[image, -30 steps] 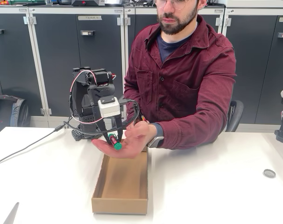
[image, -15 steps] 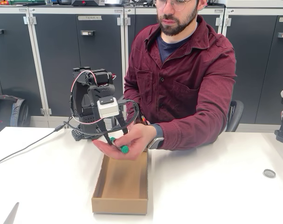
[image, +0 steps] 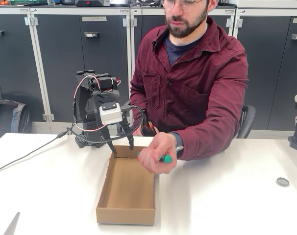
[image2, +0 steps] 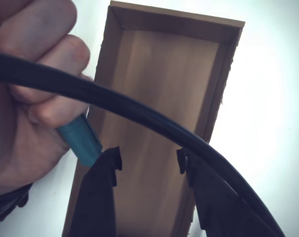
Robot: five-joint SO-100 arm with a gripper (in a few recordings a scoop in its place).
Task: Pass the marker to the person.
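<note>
My end effector point(image: 122, 148) hangs spread and empty over the cardboard box point(image: 127, 196). The marker point(image: 165, 158) sits in the person's hand point(image: 156, 155) beside the box; my cable point(image2: 139, 116), apparently close, could snag it

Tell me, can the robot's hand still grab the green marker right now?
Probably not. The person's hand is wrapped around the marker, off to one side of the robot's open hand, which hangs empty above the cardboard box.

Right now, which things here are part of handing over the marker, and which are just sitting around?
Part of the job:
marker, gripped in the person's hand
gripper, fingers apart, holding nothing

Just lying about:
cardboard box
brown bottle behind the hand
small round cap on the table
black cable
</note>
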